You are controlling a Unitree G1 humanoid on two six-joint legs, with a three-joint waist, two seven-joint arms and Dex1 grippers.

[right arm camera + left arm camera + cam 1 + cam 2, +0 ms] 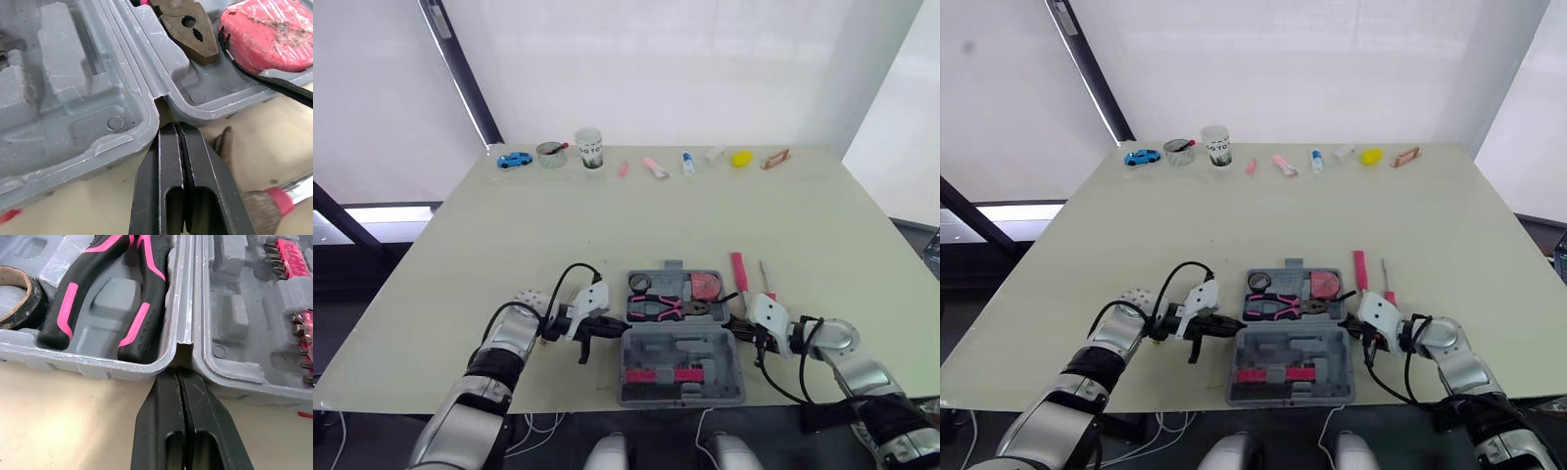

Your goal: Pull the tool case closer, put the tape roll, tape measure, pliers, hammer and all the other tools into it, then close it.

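The surface is a pale cream table (pixel 460 255) with nothing on its middle. It is backed by white walls, and a dark slanted bar is seen at the upper left of the frame.

Nine small objects are counted in one row along the far edge, in the upper part of the frame. Among them are a blue toy car (pixel 515 159), a round tin (pixel 551 153) and a white cup (pixel 590 148). The rest are too small to identify.

One grey tool case (pixel 680 351) is found at the lower centre of the frame, lying fully open at the near edge of the table. In its far half three items are seated: one black tape roll (pixel 639 283), one pair of pink-and-black pliers (pixel 658 309) and one red tape measure (pixel 707 285). In the near half, pink bit strips (pixel 658 376) are held.

Two tools are left outside, just right of the case: a pink-handled tool (pixel 738 269) and a slim screwdriver (pixel 767 282).

The left gripper (pixel 177 372) is placed at the case's left end, its fingers pressed together with the tips at the hinge notch. The right gripper (pixel 175 126) is placed likewise at the right end, its fingers pressed together against the notch there. Nothing is pinched by either.
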